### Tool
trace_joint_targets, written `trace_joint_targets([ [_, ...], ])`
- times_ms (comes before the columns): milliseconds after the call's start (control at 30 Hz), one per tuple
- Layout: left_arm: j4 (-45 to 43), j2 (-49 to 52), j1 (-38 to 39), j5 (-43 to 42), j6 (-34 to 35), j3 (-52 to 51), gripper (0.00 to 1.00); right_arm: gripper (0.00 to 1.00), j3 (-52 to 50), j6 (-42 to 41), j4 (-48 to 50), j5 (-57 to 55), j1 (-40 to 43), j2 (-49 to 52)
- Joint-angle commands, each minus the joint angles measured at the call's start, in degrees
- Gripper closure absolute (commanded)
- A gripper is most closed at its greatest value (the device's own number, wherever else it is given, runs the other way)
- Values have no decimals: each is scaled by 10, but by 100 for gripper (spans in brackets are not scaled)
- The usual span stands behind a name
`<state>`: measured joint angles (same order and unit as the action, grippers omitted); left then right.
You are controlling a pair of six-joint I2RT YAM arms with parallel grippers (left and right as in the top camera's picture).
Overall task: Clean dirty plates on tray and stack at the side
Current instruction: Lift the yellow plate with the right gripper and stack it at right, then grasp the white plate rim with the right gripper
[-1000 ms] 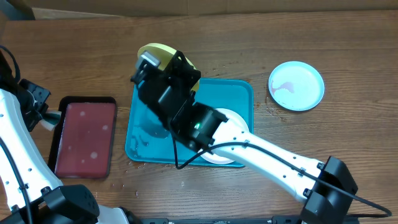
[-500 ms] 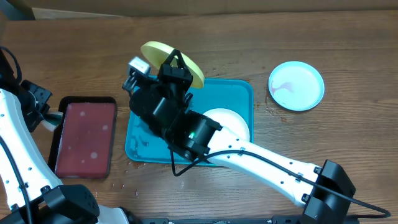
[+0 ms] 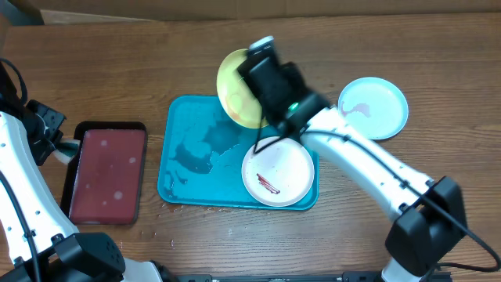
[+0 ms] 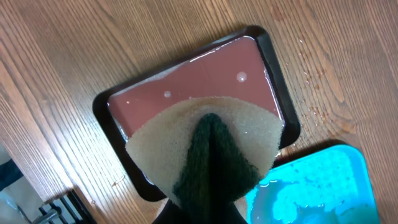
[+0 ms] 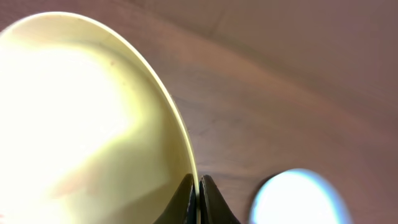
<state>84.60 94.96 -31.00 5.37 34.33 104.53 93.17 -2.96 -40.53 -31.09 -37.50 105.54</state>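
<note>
The right gripper (image 5: 198, 188) pinches the tilted yellow-green plate (image 3: 237, 98) by its rim above the blue tray (image 3: 188, 168). The left gripper (image 4: 205, 200) clamps a sponge (image 4: 155, 146) over the black tray (image 4: 186, 81).

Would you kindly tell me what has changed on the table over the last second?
The right gripper, still pinching the round yellow-green plastic plate by its rim, carried it rightward along the far edge of the bright blue rectangular tray, uncovering the smeared white plate in the tray. The light blue plate, black tray and left arm stayed put.
</note>
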Motion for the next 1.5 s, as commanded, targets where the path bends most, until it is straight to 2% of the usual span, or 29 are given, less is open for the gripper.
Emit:
trace_joint_targets([
  [0,-2,4,-1,-8,-16,-3,96,96,7,-138,-18,254,103,-9],
  [167,-10,4,0,-27,-29,-3,96,96,7,-153,-67,441,287,-9],
  [333,-11,4,10,-27,-31,-3,96,96,-2,-143,-146,438,448,-9],
  [467,-17,4,21,-27,-31,-3,96,96,-33,-116,-161,436,520,-9],
  [600,-25,4,34,-27,-31,-3,96,96,-80,-116,-128,436,553,-8],
  [800,-31,4,56,-26,-31,-3,96,96,-162,-120,-35,432,555,-7],
  [833,-31,4,60,-26,-31,-3,96,94,-169,-121,-28,433,555,-7],
  [900,-32,4,63,-26,-31,-3,96,66,-174,-121,-25,436,555,-7],
  [933,-33,4,65,-26,-31,-3,96,56,-174,-120,-25,441,555,-7],
  [1000,-35,4,67,-26,-31,-3,96,47,-174,-119,-24,471,555,-7],
  [1067,-37,4,68,-27,-30,-3,96,47,-174,-93,-24,536,554,-7],
  [1133,-39,4,71,-27,-30,-3,96,46,-174,-28,-26,648,544,-7],
  [1200,-41,4,75,-27,-30,-3,96,45,-174,31,-33,704,520,-7],
  [1300,-41,4,84,-27,-30,-3,96,43,-174,107,-49,689,459,-7],
  [1467,-42,4,99,-27,-30,-3,96,43,-174,122,-36,506,324,-7],
])
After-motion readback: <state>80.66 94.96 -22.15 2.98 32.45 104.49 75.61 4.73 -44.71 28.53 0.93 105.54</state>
